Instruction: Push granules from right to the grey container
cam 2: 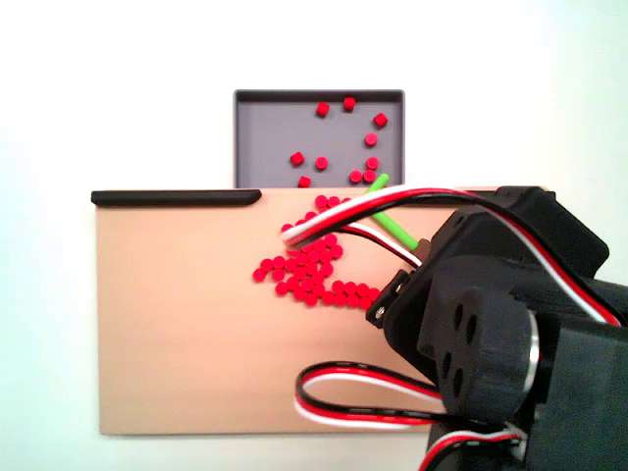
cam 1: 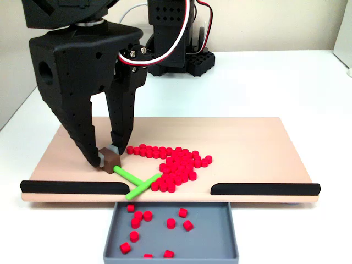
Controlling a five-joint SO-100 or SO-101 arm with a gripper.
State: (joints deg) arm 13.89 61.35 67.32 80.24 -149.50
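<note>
My black gripper (cam 1: pixel 105 156) stands on the left part of the tan board (cam 1: pixel 253 143), shut on the brown block (cam 1: pixel 110 160) at the end of a green T-shaped stick (cam 1: pixel 135 180). The stick's crossbar lies against the left edge of a heap of red granules (cam 1: pixel 175 162) near the board's front gap. The grey container (cam 1: pixel 231 234) sits below that gap with several granules (cam 1: pixel 159 223) inside. In the other fixed view the container (cam 2: pixel 265 128) is at the top, the granules (cam 2: pixel 309 273) lie mid-board, and the stick (cam 2: pixel 394 226) pokes out from under the arm.
Two black strips (cam 1: pixel 74 187) (cam 1: pixel 265 188) line the board's front edge either side of the gap. The arm's base (cam 1: pixel 179 52) stands behind the board. Red-white-black cables (cam 2: pixel 363 211) hang over the granules. White table surrounds the board.
</note>
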